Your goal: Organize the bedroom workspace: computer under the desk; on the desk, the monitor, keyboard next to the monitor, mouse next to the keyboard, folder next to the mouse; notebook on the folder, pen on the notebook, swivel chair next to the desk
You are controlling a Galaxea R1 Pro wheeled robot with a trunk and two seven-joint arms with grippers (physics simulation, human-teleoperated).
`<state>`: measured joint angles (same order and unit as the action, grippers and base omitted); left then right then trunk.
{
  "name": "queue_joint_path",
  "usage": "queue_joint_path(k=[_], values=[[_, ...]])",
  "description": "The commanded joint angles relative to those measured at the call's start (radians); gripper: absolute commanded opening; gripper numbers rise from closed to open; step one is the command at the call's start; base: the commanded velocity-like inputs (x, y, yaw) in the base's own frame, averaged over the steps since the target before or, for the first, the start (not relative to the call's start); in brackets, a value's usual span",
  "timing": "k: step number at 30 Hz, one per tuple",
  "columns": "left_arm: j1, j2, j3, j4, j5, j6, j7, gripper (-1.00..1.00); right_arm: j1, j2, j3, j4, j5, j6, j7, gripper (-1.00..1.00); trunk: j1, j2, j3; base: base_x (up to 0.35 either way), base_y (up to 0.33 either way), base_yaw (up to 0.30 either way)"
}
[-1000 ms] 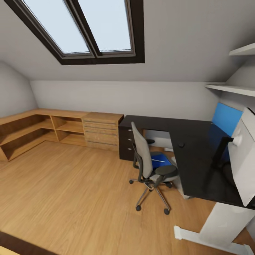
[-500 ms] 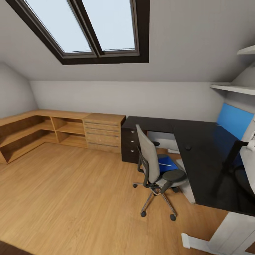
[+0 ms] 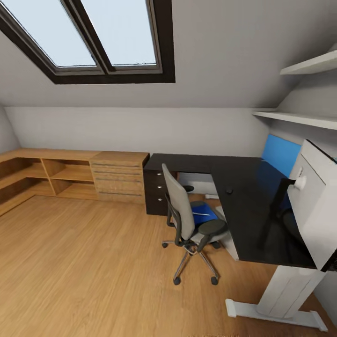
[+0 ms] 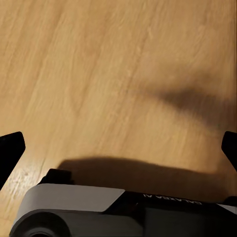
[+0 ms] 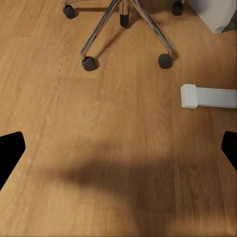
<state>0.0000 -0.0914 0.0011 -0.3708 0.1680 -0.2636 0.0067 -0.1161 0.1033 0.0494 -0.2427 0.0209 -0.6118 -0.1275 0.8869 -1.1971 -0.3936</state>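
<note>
The swivel chair (image 3: 183,213) stands on the wood floor at the black desk (image 3: 243,206), its chrome base (image 5: 123,19) also in the right wrist view. The bright-blue folder (image 3: 203,213) lies on its seat with a thin pale pen (image 3: 202,214) on top. The monitor (image 3: 314,201) stands on the desk, white back toward me. A small dark mouse (image 3: 229,191) sits on the desktop. A pale grey box (image 3: 230,243) under the desk's edge looks like the computer. Keyboard and notebook are out of view. My left gripper (image 4: 118,150) and right gripper (image 5: 118,150) hang open over bare floor.
A black drawer unit (image 3: 157,189) adjoins the desk's far end, with light-wood drawers (image 3: 119,178) and low shelving (image 3: 51,175) along the wall. The desk's white foot (image 3: 274,314) (image 5: 207,96) lies on the floor. Wall shelves (image 3: 299,117) hang above the desk. Skylights (image 3: 93,32) sit overhead.
The whole head view has swung, first one way, then back, so the camera moved. More of the monitor's white back shows now. Chair, folder and desk keep their places.
</note>
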Motion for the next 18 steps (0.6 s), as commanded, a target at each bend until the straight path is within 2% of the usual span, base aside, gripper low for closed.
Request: queue_joint_path(k=[1,6,11,15,18], values=[[0.0,-0.001,0.0,0.0,0.005,-0.002,0.001,1.0,-0.001,-0.002,0.005,0.001,0.002,-0.002,-0.008,1.0,0.004,-0.008,-0.004,0.0,0.0,-0.263],[0.0,-0.001,-0.001,0.0,0.005,-0.002,0.001,1.0,-0.001,-0.015,0.003,0.0,0.002,-0.002,-0.009,1.0,0.023,-0.043,-0.02,0.0,0.0,-0.262],[0.0,0.0,-0.001,0.0,0.005,-0.004,0.001,1.0,-0.001,-0.016,0.003,0.0,0.002,-0.002,-0.009,1.0,0.042,-0.078,-0.036,0.0,0.0,-0.201],[0.0,0.006,0.0,-0.002,0.006,-0.006,0.002,1.0,-0.001,-0.014,0.004,0.002,0.002,-0.002,-0.009,1.0,0.058,-0.106,-0.05,0.0,0.0,-0.082],[0.0,0.021,0.001,-0.009,0.006,-0.007,0.003,1.0,-0.001,-0.014,0.005,0.002,0.002,-0.002,-0.009,1.0,0.069,-0.127,-0.061,0.0,0.0,-0.021]])
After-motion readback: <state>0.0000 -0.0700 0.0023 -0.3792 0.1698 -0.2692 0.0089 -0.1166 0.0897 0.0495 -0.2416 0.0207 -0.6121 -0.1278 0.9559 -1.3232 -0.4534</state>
